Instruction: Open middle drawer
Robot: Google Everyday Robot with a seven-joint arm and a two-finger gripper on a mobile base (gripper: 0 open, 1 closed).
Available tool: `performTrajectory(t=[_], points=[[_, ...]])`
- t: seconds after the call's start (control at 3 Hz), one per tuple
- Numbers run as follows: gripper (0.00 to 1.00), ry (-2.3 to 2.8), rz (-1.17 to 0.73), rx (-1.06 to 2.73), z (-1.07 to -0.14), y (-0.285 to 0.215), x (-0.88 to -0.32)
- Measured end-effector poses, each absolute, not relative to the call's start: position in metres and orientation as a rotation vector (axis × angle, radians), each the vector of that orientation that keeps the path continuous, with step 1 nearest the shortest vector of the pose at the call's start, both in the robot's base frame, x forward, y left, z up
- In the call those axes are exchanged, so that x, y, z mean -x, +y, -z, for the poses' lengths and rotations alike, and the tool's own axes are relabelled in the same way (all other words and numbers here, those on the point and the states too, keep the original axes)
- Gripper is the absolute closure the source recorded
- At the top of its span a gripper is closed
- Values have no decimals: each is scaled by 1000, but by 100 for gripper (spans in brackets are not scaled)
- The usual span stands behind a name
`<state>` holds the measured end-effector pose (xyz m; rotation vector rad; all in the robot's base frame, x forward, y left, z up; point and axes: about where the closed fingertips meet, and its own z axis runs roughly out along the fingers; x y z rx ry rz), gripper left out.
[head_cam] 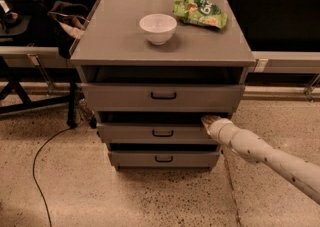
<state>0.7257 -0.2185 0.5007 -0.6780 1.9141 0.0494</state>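
Observation:
The grey cabinet [160, 46] has three drawers stacked in its front. The middle drawer [130, 134] has a wide flat front with a small black loop handle [162, 133] and stands pulled out a little, with a dark gap above it. My gripper [210, 120] is at the right end of that drawer's top edge, at the tip of the white arm [260, 153] that reaches in from the lower right. Its tip lies against or just inside the gap; which of the two I cannot tell.
The top drawer [162, 96] juts out further, over the middle one; the bottom drawer [162, 159] sits below. A white bowl [157, 27] and a green snack bag [200, 11] lie on the cabinet top. A black cable [42, 156] runs over the speckled floor at left, near a dark stand [30, 101].

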Motion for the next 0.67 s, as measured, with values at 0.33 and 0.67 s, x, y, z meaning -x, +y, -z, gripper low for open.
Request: performTrajectory(t=[0.33, 0.67], points=[[100, 1930, -43, 658, -494, -218, -735], [100, 1963, -30, 640, -482, -216, -753]])
